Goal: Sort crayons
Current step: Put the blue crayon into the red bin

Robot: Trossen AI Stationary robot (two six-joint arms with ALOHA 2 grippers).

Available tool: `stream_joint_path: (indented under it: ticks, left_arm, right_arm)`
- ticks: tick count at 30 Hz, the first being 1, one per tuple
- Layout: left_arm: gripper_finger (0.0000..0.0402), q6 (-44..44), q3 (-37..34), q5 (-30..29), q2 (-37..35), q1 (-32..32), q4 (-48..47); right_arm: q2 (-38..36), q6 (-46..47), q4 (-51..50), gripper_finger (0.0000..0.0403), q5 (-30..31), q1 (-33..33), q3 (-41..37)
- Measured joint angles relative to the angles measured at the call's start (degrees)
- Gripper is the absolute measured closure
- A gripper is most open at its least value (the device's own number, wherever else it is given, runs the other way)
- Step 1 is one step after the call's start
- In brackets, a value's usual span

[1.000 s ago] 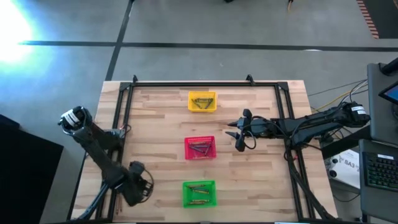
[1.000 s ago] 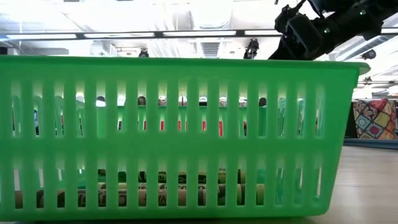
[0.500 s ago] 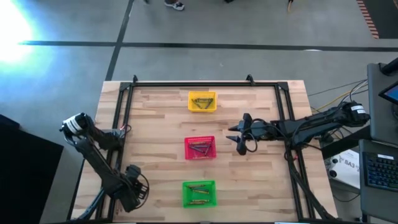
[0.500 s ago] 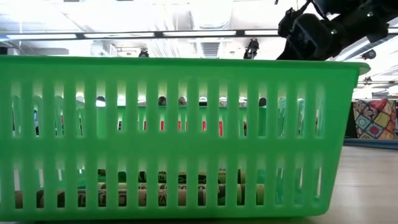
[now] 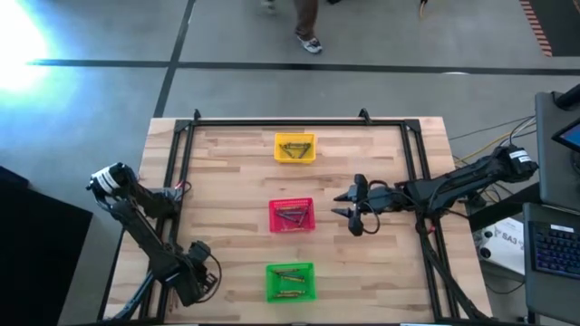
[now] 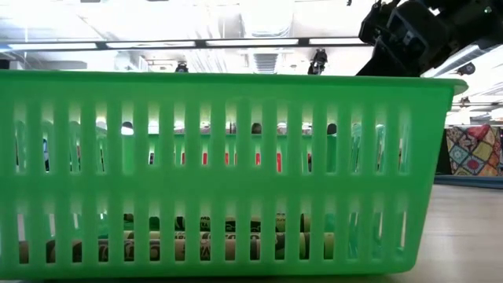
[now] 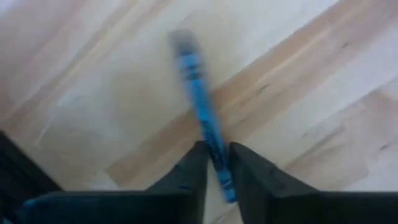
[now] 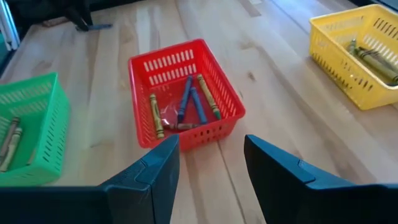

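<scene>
A blue crayon (image 7: pixel 198 93) lies level at the table's near left corner, and my left gripper (image 7: pixel 217 152) (image 5: pixel 193 274) is shut on it from above. My right gripper (image 8: pixel 211 146) (image 5: pixel 352 210) hangs open above the table, just right of the red basket (image 5: pixel 292 215). That basket holds several crayons (image 8: pixel 186 106). More crayons lie in the green basket (image 6: pixel 236 173) and in the yellow basket (image 8: pixel 360 53). My left gripper pinches the blue crayon between its two fingers near one end (image 7: pixel 213 144). The fingers point down and lie across the crayon. The crayon stays level over the wood, its long part (image 7: pixel 189 68) reaching out past the fingertips; whether it is lifted I cannot tell.
The three baskets stand in a row down the table's middle: yellow (image 5: pixel 294 148) far, red in the middle, green (image 5: pixel 290 282) near. A black frame (image 5: pixel 272 121) runs along the far and side edges. Bare wood lies to either side of the baskets.
My left gripper has sunk toward the table and drifted a little toward its left edge. My right gripper has drifted slightly toward the near edge and rolled somewhat. The baskets have not moved.
</scene>
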Motion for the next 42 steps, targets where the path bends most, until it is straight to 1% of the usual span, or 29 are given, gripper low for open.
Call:
stream_joint_path:
  ticks: [1, 3, 4, 6, 8, 10, 12, 15, 16, 18, 20, 23, 28, 31, 34, 36, 37, 42]
  left_arm:
    - [0.0365, 0.74, 0.63, -1.35, -0.04, 0.32, -1.07]
    - [0.039, 1.9, 1.53, -7.57, -0.31, 1.45, -4.14]
    - [0.0394, 2.29, 2.14, -9.97, -0.57, 1.99, -4.55]
    - [0.039, 3.82, 3.26, -15.4, -0.99, 2.7, -5.31]
    - [0.0388, 7.63, 4.2, -20.67, -1.09, 3.85, -6.94]
    - [0.0392, 12.84, 5.58, -28.2, -1.21, 5.19, -6.97]
    - [0.0398, 18.3, 6.49, -38.09, -1.36, 6.43, -7.1]
    - [0.0399, 22.71, 7.38, -52.14, -1.38, 8.99, -6.33]
    - [0.0399, 24.29, 7.71, -55.57, -1.4, 10.15, -6.12]
    - [0.04, 28.19, 8.21, -59.11, -1.4, 12.68, -5.55]
    - [0.04, 32.47, 8.62, -60.59, -1.42, 15.33, -3.96]
    - [0.04, 40.38, 8.81, -61.38, -1.47, 19.07, 1.15]
    - [0.04, 57.07, 8.98, -60.84, -1.6, 24.52, 14.49]
    - [0.04, 65.83, 9.0, -58.17, -1.7, 27.41, 21.65]
    - [0.04, 74.54, 9.0, -51.62, -1.71, 30.13, 28.31]
    - [0.04, 78.65, 9.0, -47.22, -1.71, 31.7, 32.46]
    - [0.04, 80.44, 9.0, -45.99, -1.71, 32.33, 34.55]
    - [0.04, 86.72, 9.0, -44.19, -1.71, 33.83, 41.3]
  right_arm:
    - [0.16, 0.27, 0.19, 0.0232, 0.02, 0.17, 0.0]
    - [0.89, 1.23, 1.17, 0.0232, 0.05, 0.27, 0.0]
    - [1.49, 1.63, 2.0, 0.0232, 0.04, 0.27, -0.05]
    - [3.29, 2.22, 4.6, 0.0232, 0.02, 0.26, -0.13]
    - [5.68, 2.16, 8.57, 0.0232, -0.48, 0.23, -0.13]
    - [8.75, 1.4, 13.97, 0.0232, -3.63, 0.23, 0.26]
    - [12.17, 0.01, 20.61, 0.0232, -6.53, 0.23, 1.11]
    - [17.05, -2.99, 29.88, 0.0232, -8.0, 0.24, 3.59]
    - [18.27, -3.99, 31.76, 0.0232, -8.0, 0.23, 4.47]
    - [20.56, -5.83, 34.07, 0.0232, -7.93, 0.23, 6.78]
    - [21.63, -6.9, 34.59, 0.0232, -7.53, 0.23, 8.73]
    - [22.56, -9.12, 35.18, 0.0232, -7.45, 0.23, 11.82]
    - [22.69, -11.78, 35.16, 0.0232, -5.25, 0.23, 14.07]
    - [22.47, -12.14, 36.28, 0.0232, -4.48, 0.21, 13.78]
    - [22.38, -12.08, 36.88, 0.0232, -4.48, 0.19, 13.37]
    - [22.32, -12.07, 36.59, 0.0232, -4.54, 0.21, 13.09]
    - [22.36, -12.05, 36.63, 0.0232, -4.57, 0.23, 13.04]
    - [22.34, -11.57, 36.66, 0.0232, -4.98, 0.47, 12.54]
